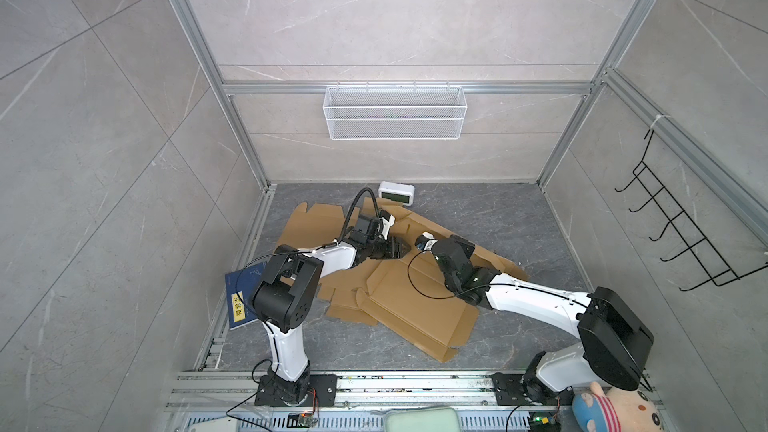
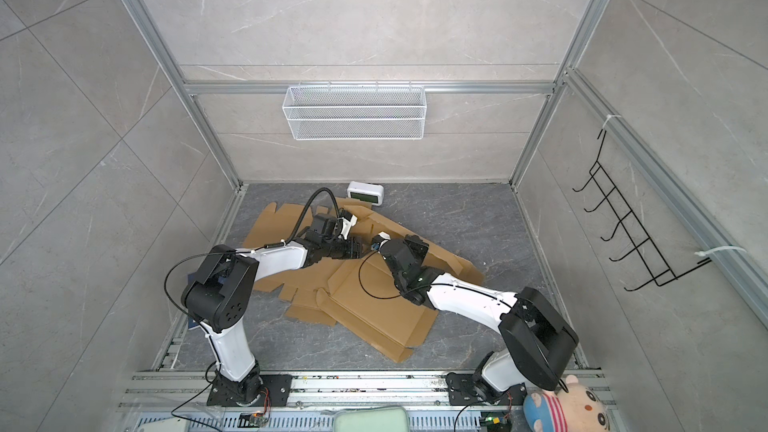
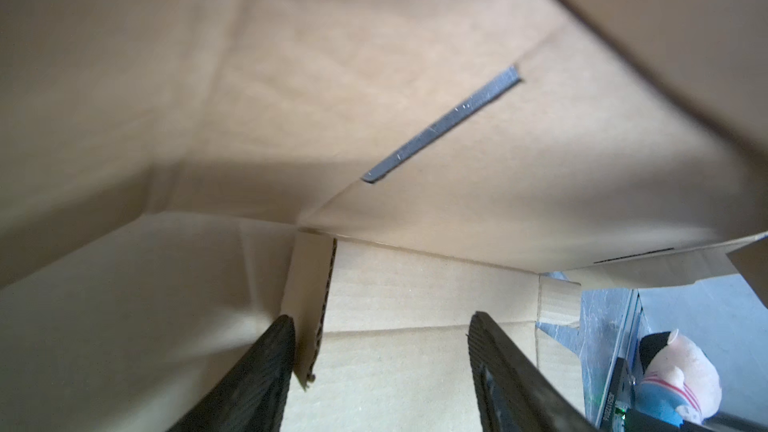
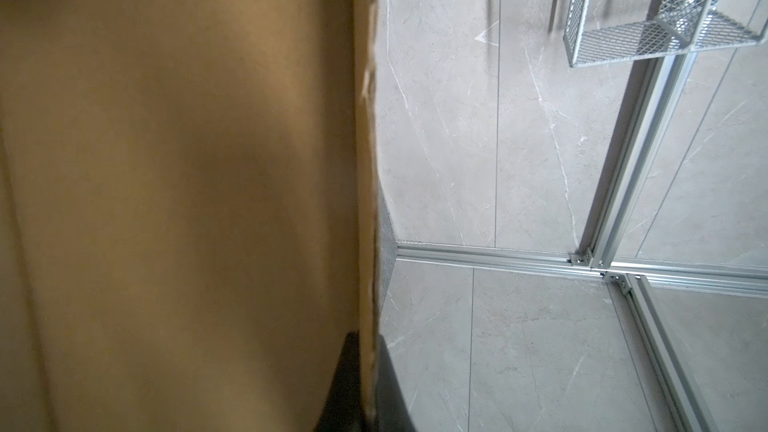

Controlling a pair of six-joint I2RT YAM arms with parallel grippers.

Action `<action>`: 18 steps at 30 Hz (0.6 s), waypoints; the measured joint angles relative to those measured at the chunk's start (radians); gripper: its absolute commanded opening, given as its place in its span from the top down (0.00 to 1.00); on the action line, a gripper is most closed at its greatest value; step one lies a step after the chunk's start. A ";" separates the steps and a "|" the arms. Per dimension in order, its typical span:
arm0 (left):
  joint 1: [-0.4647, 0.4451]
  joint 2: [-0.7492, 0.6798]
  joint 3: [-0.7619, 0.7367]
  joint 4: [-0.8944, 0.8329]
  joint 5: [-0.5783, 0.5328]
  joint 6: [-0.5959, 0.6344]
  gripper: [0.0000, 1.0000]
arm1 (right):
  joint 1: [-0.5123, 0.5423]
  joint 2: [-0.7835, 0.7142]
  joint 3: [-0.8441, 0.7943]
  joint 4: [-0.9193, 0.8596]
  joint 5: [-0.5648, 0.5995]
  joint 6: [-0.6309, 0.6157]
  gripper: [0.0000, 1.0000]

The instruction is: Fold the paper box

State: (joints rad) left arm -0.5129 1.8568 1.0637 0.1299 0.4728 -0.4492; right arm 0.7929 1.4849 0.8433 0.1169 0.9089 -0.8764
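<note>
At the far left a blue book (image 1: 243, 299) lies at the edge of the dark counter (image 1: 519, 218), partly hidden behind the left arm. The paper box (image 1: 415, 309), unfolded brown cardboard, sprawls mostly flat over the middle of the counter, from the back left toward the front. The left fingers (image 3: 266, 367) stand apart over its centre, gripping nothing. A raised corrugated flap edge sits just beside the inner face of one finger. Just to the right, the right fingers (image 4: 390, 388) are clamped on a lifted edge of the box, the sheet passing between them. Behind the cardboard a white clock (image 1: 397, 193) rests near the back wall, below a wire basket (image 1: 395, 112). A black hook rack (image 1: 681, 226) hangs on the right wall, and a plush toy (image 1: 615, 409) lies at the front right.
</note>
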 measured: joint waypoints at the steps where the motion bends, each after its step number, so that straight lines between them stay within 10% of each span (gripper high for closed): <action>1: -0.005 -0.002 0.000 0.002 0.000 0.002 0.31 | 0.000 0.000 0.000 0.000 0.000 0.000 1.00; 11: 0.018 -0.101 0.000 -0.106 0.002 0.068 0.28 | 0.000 0.000 0.000 0.002 -0.005 -0.003 1.00; 18: 0.244 -0.326 0.014 -0.220 0.028 0.212 0.29 | 0.000 -0.016 -0.027 0.046 -0.035 -0.058 1.00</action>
State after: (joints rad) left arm -0.2687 1.5311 1.0775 -0.0906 0.5011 -0.2375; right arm 0.7929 1.4689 0.8158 0.1631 0.8734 -0.9348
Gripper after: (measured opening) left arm 0.711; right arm 0.053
